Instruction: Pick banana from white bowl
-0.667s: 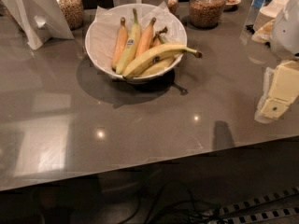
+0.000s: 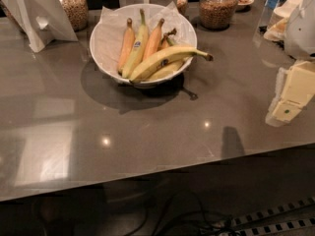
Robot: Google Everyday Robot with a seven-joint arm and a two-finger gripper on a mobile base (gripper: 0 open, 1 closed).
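- Closest of all, dark cables lay on the floor below the front edge of the bench.
- The bench was grey and shiny, with small spots of light on it.
- The end effector was at the right side, above the bench and near its front edge. It was well apart from the white bowl. I could not tell if it was released or clenched. No fruit was in it.
- Farther back sat the white bowl, lined with crinkly paper.
- The banana lay in the bowl on top of the others. Its dark stem tip poked out over the right rim.
- A greenish banana with a blue sticker and some orange bananas lay beside it.
- I think the job had hardly begun. The banana had not been picked, so the reach, the grab and the lift were all left to do.
- At the very back stood glass jars of food, and a folded white card stood on the left.
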